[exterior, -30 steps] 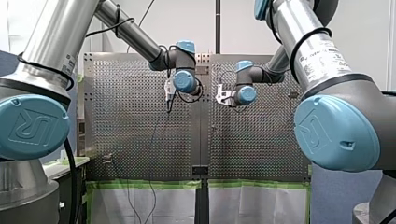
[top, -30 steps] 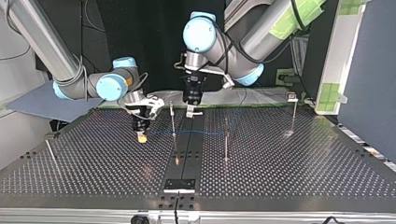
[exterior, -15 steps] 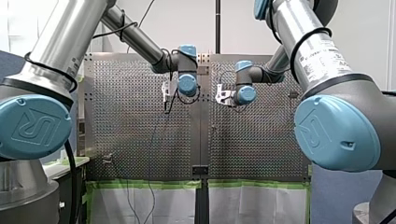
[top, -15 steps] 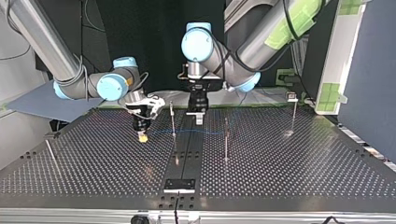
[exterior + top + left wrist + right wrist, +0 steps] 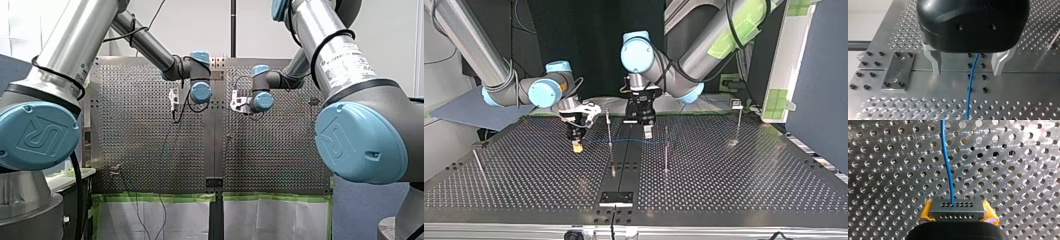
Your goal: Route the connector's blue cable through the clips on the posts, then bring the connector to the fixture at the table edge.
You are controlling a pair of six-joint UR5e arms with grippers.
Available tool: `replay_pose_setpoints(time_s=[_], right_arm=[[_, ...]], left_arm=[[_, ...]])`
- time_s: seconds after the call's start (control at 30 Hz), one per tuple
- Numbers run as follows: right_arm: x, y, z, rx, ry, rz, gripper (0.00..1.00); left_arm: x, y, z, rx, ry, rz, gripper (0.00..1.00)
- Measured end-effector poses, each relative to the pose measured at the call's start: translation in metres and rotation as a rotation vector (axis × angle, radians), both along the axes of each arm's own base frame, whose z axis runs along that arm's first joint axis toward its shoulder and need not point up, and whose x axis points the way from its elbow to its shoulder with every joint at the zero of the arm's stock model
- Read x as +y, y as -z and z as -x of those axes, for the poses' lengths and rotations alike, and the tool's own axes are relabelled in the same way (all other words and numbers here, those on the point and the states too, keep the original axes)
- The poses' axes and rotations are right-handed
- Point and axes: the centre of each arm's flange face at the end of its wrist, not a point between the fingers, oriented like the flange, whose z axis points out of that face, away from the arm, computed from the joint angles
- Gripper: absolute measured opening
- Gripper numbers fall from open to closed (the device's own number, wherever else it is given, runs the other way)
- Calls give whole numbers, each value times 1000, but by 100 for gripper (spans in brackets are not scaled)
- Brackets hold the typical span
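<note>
A: What is the front view giving you?

B: You're seeing my left gripper (image 5: 173,102) and my right gripper (image 5: 234,102) hanging close together over the far part of the table (image 5: 140,140). Their loads are showing too small to read there.

A: And the top view?

B: My right gripper (image 5: 577,145), at that view's left, is hovering low. The blue cable (image 5: 634,142) is running rightward from its tip, past the first post (image 5: 608,125) toward the second post (image 5: 666,150). My left gripper (image 5: 647,131) is hanging between those posts, just over that stretch, so it's the nearer arm to the free cable. The dark plate (image 5: 616,198) at the near edge, probably the fixture, is lying well apart, and the way there is passing between the two posts.

A: Left wrist?

B: You're looking along spread fingers (image 5: 934,62) grasping nothing. The cable is running between them, crosswise to their closing line and nearer one finger. I can't tell whether it's lying level with them or lower. A straight descent is looking right to me.

A: Right wrist?

B: Yellow pads (image 5: 926,211) are clenching the connector (image 5: 957,207) by its ends, with the cable leaving straight ahead.
</note>
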Motion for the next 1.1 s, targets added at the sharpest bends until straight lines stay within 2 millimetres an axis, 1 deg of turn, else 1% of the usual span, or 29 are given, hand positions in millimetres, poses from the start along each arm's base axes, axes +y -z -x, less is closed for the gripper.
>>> replay_pose_setpoints(time_s=[0.17,0.33,0.83,0.97,1.1], right_arm=[[0,0,0,0,-1,0,0],[0,0,0,0,0,3,0],[-1,-1,0,-3,0,9,0],[-1,-1,0,-3,0,8,0],[0,-1,0,-2,-1,7,0]], left_arm=[[-12,8,-10,13,25,-3,100],[-17,9,-20,-2,47,14,100],[-1,4,-41,-17,19,19,100],[0,2,-50,-24,13,22,100],[-3,7,-59,-9,17,14,100]])
